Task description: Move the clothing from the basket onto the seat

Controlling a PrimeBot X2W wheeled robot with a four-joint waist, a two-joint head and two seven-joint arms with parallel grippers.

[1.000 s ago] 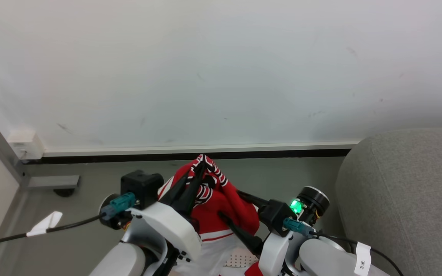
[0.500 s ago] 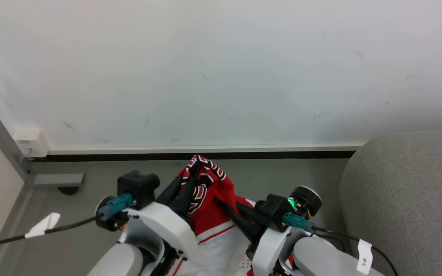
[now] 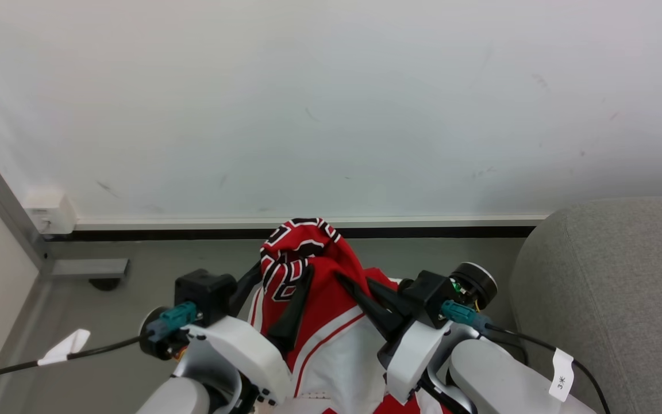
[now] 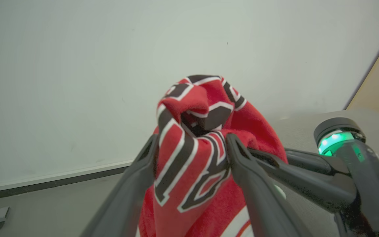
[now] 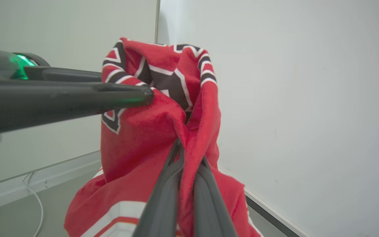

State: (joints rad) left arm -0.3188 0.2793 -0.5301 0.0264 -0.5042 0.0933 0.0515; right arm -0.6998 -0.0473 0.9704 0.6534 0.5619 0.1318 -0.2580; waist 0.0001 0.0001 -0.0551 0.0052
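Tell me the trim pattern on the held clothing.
Black bands edged white on red clothing; left wrist view.

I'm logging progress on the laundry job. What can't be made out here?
- Bright-red soft garment with white panels: lower part, head view, cut off by the bottom edge.
- Light-grey fabric seat: mostly past the head view's right edge.

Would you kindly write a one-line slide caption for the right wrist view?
Right gripper shut on bunched red clothing, the left gripper's fingers open around it from the side.
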